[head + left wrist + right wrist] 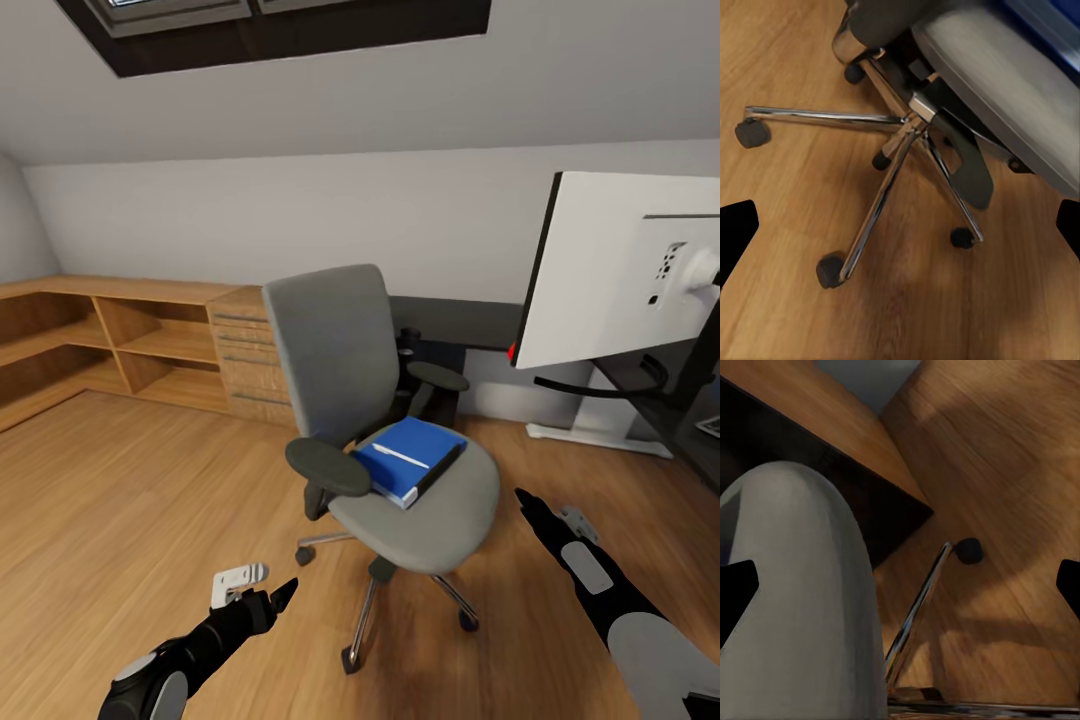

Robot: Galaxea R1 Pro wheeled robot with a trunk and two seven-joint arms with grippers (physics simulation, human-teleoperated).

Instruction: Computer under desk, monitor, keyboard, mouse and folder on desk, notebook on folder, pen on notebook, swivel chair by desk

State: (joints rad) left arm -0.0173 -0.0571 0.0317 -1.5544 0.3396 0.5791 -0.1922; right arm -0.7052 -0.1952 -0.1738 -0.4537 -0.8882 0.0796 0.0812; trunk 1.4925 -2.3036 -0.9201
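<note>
While the head view looks down, the folder (412, 457) lies on the swivel chair (390, 440) seat, a white pen (400, 456) across it; the monitor (625, 270) stands on the desk (470, 322) at right. Both arms reach toward the chair, presumably for the folder. Left wrist view: left gripper (900, 240) spread wide over the chrome base. Right wrist view: right gripper (900, 589) spread too, beside the chair's grey seat.

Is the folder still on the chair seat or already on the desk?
On the seat. The folder lies flat on the swivel chair, with a pen-like white stick on top; neither claw holds it.
</note>
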